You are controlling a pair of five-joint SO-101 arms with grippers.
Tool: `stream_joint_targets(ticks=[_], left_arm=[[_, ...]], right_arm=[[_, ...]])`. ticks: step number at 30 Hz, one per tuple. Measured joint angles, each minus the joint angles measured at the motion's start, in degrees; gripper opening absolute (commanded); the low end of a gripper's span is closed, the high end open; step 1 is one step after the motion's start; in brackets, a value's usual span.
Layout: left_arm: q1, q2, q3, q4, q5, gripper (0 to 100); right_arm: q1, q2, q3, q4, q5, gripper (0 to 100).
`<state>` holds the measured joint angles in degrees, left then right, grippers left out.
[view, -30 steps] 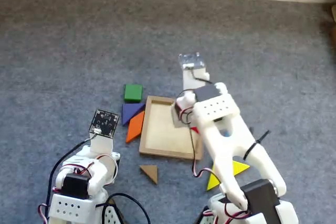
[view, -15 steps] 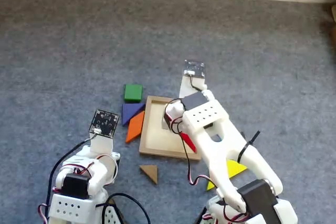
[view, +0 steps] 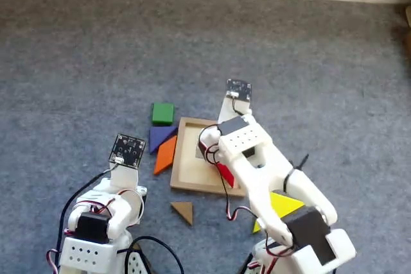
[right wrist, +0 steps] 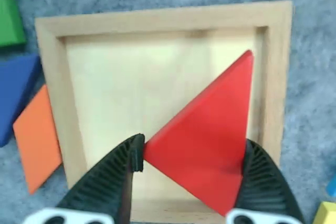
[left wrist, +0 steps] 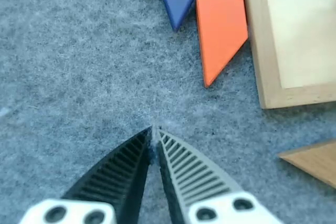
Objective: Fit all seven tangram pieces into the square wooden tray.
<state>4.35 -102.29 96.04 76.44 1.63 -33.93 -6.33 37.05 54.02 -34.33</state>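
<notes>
The right hand (right wrist: 191, 150) grips the red triangle (right wrist: 207, 145), one finger on each side of it. It holds the triangle over the right half of the tray (right wrist: 163, 14), with one tip pointing at the tray's far right inside corner. The triangle seems to lean a little, and I cannot tell whether its lower edge touches the tray floor. In the high view the right arm stretches from the near right across the tray, and the triangle shows just under its wrist.

The rest of the tray floor is bare pale wood. Left of the tray, the green square (view: 162, 113) sits just beyond the far left corner. The blue triangle (view: 160, 137) and the orange piece (view: 166, 153) lie side by side against the left rim. The brown triangle (view: 183, 211) lies on the bench (view: 96, 62) near the tray's near left corner, apart from it. The yellow triangle (view: 276, 208) lies to the near right, partly under the right arm.

The left hand (left wrist: 155, 140) is closed on nothing, its tips together. It points down at the grey bench cover, near and left of the orange piece.
</notes>
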Motion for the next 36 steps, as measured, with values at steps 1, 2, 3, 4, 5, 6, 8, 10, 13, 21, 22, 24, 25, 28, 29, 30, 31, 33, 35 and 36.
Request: stream_joint_targets(ticks=[1,2,3,4,5,6,8,10,13,21,22,24,25,28,29,30,31,33,35,36], left_arm=[[0.0,0.0,0.0,0.0,0.0,0],[0.0,0.0,0.0,0.0,0.0,0],[0.0,0.0,0.0,0.0,0.0,0],[0.0,0.0,0.0,0.0,0.0,0],[0.0,0.0,0.0,0.0,0.0,0],[0.0,0.0,0.0,0.0,0.0,0],[0.0,0.0,0.0,0.0,0.0,0],[0.0,0.0,0.0,0.0,0.0,0],[0.0,0.0,0.0,0.0,0.0,0],[0.0,0.0,0.0,0.0,0.0,0],[0.0,0.0,0.0,0.0,0.0,0],[0.0,0.0,0.0,0.0,0.0,0],[0.0,0.0,0.0,0.0,0.0,0],[0.0,0.0,0.0,0.0,0.0,0],[0.0,0.0,0.0,0.0,0.0,0],[0.0,0.0,0.0,0.0,0.0,0],[0.0,0.0,0.0,0.0,0.0,0],[0.0,0.0,0.0,0.0,0.0,0],[0.0,0.0,0.0,0.0,0.0,0],[0.0,0.0,0.0,0.0,0.0,0]], right_arm=[[0.0,0.2,0.0,0.0,0.0,16.6],[0.0,0.2,0.0,0.0,0.0,16.7],[0.0,0.2,0.0,0.0,0.0,16.7],[0.0,0.2,0.0,0.0,0.0,16.7],[0.0,0.2,0.0,0.0,0.0,16.7],[0.0,0.2,0.0,0.0,0.5,16.7],[0.0,0.2,0.0,0.0,1.0,16.8],[0.0,0.2,0.0,0.0,1.3,18.7],[0.0,0.2,0.0,0.0,1.4,23.7],[1.5,0.2,-0.1,0.6,2.7,24.5],[1.6,0.3,-0.4,1.5,2.9,24.5],[1.7,0.3,-1.8,3.3,3.1,24.5],[1.7,0.3,-2.5,4.2,3.1,24.6],[1.7,0.3,-4.0,5.9,3.1,24.7],[1.7,0.3,-4.0,6.1,3.1,25.0],[1.7,0.3,-4.0,6.2,3.1,26.2],[1.7,0.3,-4.0,6.2,3.1,28.2],[1.7,0.3,-4.0,6.2,3.1,32.0],[1.7,0.3,-4.0,6.2,3.1,33.3],[1.7,0.3,-4.0,6.2,3.1,33.3]])
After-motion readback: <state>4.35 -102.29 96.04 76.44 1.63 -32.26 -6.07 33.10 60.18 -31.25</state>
